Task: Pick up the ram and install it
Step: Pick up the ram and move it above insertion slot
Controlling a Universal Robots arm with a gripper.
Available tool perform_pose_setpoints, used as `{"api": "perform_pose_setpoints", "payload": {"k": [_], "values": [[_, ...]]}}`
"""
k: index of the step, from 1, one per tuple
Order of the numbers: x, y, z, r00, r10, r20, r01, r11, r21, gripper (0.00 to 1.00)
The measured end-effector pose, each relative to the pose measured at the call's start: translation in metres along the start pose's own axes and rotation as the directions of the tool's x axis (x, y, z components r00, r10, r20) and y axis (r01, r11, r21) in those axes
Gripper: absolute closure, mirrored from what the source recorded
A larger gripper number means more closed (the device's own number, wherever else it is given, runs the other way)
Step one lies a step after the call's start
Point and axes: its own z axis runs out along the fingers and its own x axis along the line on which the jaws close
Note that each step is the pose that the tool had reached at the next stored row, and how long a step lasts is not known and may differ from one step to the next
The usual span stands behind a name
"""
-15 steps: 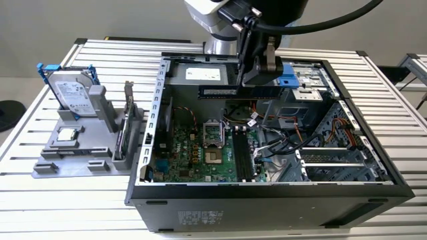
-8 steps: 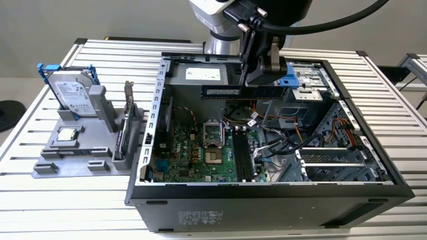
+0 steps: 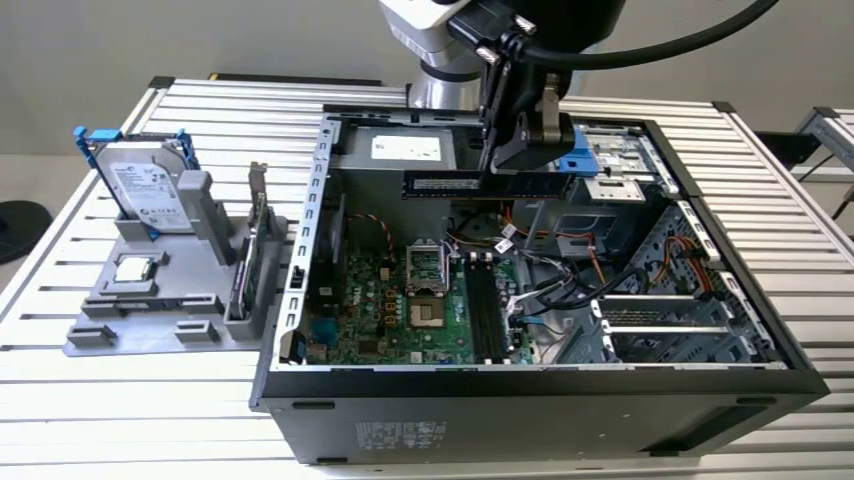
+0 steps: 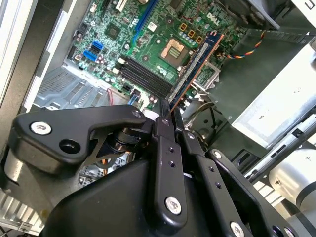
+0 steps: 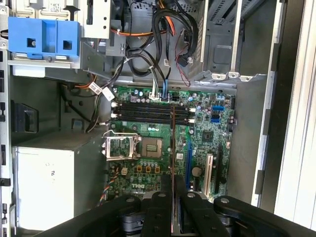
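Here I see the open computer case [image 3: 534, 400] below the gripper [image 3: 521, 172], with its motherboard [image 3: 400, 310] facing up. The gripper is clamped on the ram [image 3: 447, 183], which hangs above the board, clear of it. The ram stands on edge with its long axis level, reaching out from the gripper toward the exterior view's left and right, crosswise to the memory slots [image 3: 485, 310] beneath.

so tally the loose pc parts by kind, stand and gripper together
silver hard drive with blue rails: 1
silver square processor chip: 1
dark upright expansion card: 1
long thin ram stick, one in the gripper: 2
total: 5
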Motion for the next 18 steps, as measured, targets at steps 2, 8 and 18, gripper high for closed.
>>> {"api": "perform_pose_setpoints", "payload": {"k": [2, 8, 18], "values": [[0.0000, 0.0000, 0.0000, 1.0000, 0.000, 0.0000, 0.000, 1.0000, 0.0000, 1.00], [0.0001, 0.0001, 0.0000, 0.9998, 0.018, -0.0009, -0.018, 0.9998, 0.0000, 1.00], [0.0000, 0.0000, 0.0000, 0.9973, 0.074, -0.0034, -0.074, 0.9973, 0.0000, 1.00]]}}
